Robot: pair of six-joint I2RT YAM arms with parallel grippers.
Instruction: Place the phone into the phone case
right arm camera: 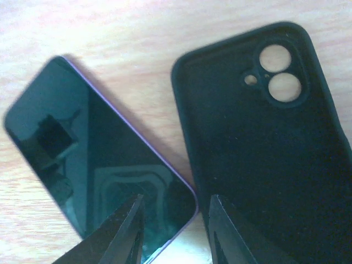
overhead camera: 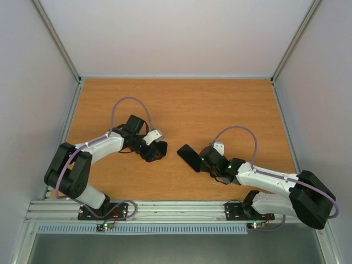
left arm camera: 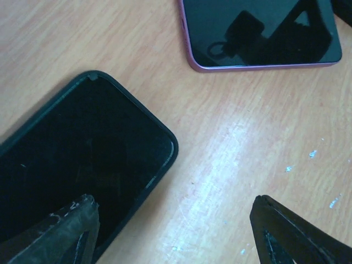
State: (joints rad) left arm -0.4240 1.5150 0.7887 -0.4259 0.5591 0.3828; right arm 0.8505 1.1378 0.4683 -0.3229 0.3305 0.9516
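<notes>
The phone [overhead camera: 188, 156], dark screen up with a purple edge, lies flat on the wooden table [overhead camera: 181, 104]. It also shows in the right wrist view [right arm camera: 82, 148] and in the left wrist view [left arm camera: 258, 33]. The black phone case [overhead camera: 160, 152] lies open side up just right of it, with its camera holes visible in the right wrist view [right arm camera: 269, 154]. My left gripper [left arm camera: 176, 231] is open wide over the corner of another black, phone-shaped thing. My right gripper [right arm camera: 176, 231] is open, its fingers either side of the phone's near corner, close above it.
Grey walls enclose the table on three sides. A metal rail [overhead camera: 165, 209] runs along the near edge with both arm bases. Bare wood lies beyond the grippers toward the back wall.
</notes>
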